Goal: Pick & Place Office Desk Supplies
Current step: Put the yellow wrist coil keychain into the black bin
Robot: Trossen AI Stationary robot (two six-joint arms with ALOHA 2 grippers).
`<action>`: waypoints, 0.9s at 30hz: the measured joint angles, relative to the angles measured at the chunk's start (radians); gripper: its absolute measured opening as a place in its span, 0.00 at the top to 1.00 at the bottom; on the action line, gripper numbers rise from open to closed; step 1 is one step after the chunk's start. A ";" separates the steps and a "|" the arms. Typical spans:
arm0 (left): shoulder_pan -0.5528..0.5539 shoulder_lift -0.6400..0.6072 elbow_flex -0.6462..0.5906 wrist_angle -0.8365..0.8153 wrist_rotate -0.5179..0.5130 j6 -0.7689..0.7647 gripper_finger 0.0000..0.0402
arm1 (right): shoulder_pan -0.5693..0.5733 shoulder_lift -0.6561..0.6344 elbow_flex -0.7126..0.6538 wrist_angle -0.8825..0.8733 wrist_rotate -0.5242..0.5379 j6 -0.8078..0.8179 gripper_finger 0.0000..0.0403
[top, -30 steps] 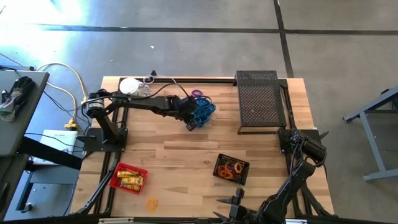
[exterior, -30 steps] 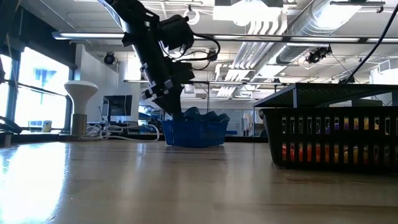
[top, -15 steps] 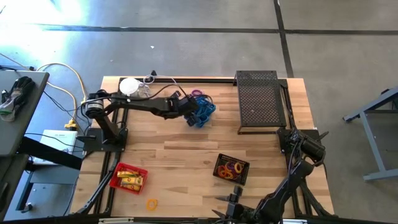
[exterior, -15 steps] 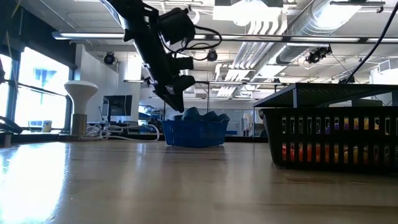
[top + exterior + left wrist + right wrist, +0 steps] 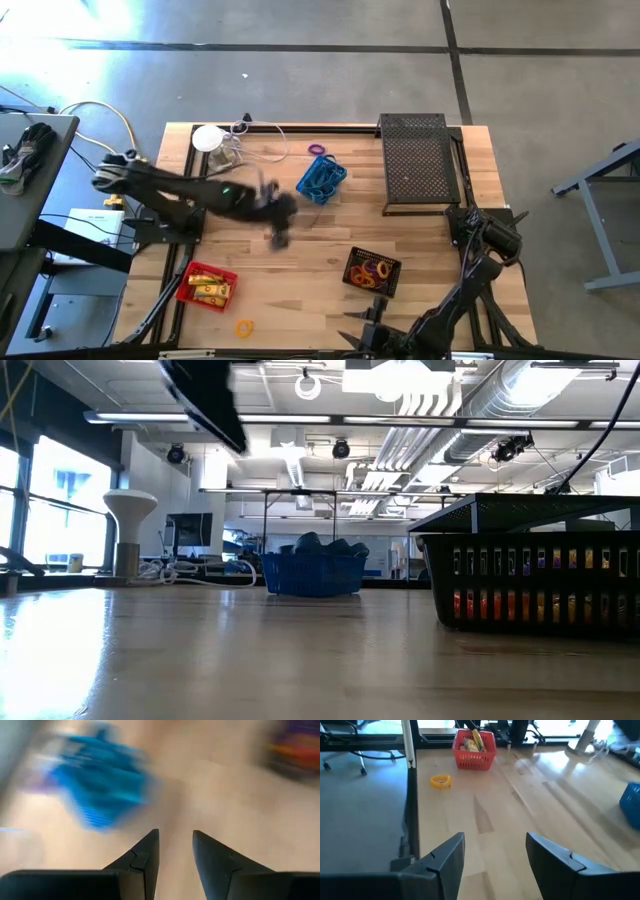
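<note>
A blue mesh basket (image 5: pixel 322 180) holding blue loops stands on the table toward its far side; it also shows in the low view (image 5: pixel 312 572) and the left wrist view (image 5: pixel 100 785). A purple ring (image 5: pixel 318 150) lies beyond it. My left gripper (image 5: pixel 277 232) is open and empty over the bare table, nearer than the blue basket (image 5: pixel 175 850). A black basket (image 5: pixel 373 271) with coloured rings stands at the near right, a red basket (image 5: pixel 207 285) with yellow tubes at the near left, a yellow ring (image 5: pixel 244 327) by the near edge. My right gripper (image 5: pixel 495 855) is open and empty at the near edge.
A large flat black mesh tray (image 5: pixel 418 165) stands at the far right. A white round disc (image 5: pixel 208 138) with cables sits at the far left corner. The middle of the table (image 5: pixel 330 235) is bare wood.
My left gripper has drawn away from the blue basket, up and then toward the table's near and left side, moving fast. The blue basket stays where it was.
</note>
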 joint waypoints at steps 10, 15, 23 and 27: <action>-0.540 -0.043 -0.006 -0.007 0.265 -0.418 0.72 | -0.020 0.000 0.000 0.191 -0.040 -0.300 0.50; -0.734 0.034 -0.006 0.008 0.137 -0.632 0.72 | -0.053 0.000 0.000 0.243 -0.132 -0.391 0.50; -0.885 0.231 -0.006 0.014 0.095 -0.527 0.72 | -0.124 0.000 0.000 0.297 -0.296 -0.520 0.50; -0.893 0.306 -0.007 0.023 0.094 -0.512 0.72 | -0.168 0.000 0.000 0.307 -0.422 -0.522 0.50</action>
